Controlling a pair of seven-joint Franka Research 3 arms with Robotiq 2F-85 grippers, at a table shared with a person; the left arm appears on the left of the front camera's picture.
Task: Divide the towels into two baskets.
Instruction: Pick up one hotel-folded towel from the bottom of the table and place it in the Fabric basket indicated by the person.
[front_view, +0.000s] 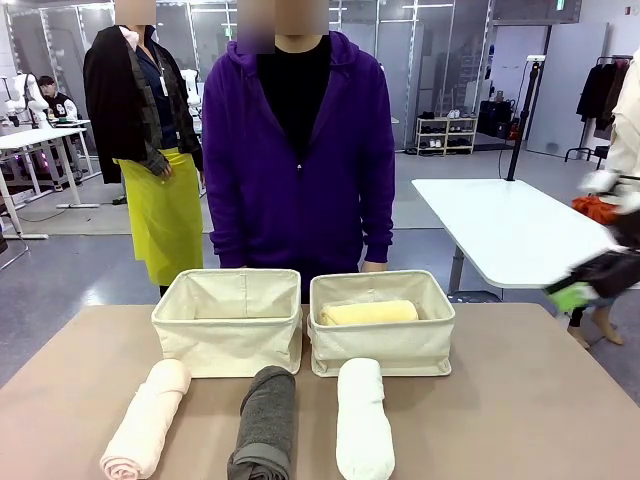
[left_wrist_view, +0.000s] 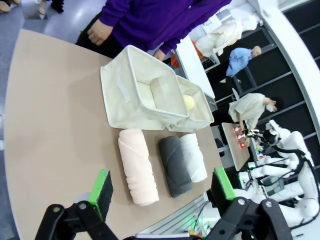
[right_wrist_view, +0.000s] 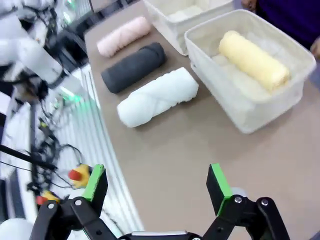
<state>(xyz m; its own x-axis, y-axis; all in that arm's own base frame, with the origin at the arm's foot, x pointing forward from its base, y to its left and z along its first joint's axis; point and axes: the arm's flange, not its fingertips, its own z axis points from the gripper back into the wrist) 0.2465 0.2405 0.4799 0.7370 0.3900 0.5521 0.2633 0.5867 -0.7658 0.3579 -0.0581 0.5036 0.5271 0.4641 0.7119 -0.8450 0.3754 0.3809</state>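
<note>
Lying lengthwise on the floor of the right basket (front_view: 381, 347), the yellow towel (front_view: 368, 313) runs parallel to that basket's near wall. The left basket (front_view: 227, 345) stands just beside the right basket, their side walls almost touching.

On the table (front_view: 500, 400), in front of the right basket's near wall, the white towel (front_view: 363, 430) lies with one end pointing at the basket. In the right wrist view it sits close to the wall but apart from it. The dark grey towel (front_view: 265, 420) lies parallel to the white one, farther from the right basket and roughly opposite the seam between the two bins. The pale pink towel (front_view: 147, 420) lies farthest from the right basket, slightly angled, in front of the other bin.

The left gripper (left_wrist_view: 162, 192) hangs above the table's near edge, well back from the right basket, with its green pads (left_wrist_view: 102, 187) spread wide and gripping nothing. The right gripper (right_wrist_view: 157, 182) is spread just as wide and empty, above bare tabletop off the right basket's outer side.

A person (front_view: 300, 150) in a purple hoodie stands just behind the right basket, one hand (front_view: 375, 266) near its far rim.
</note>
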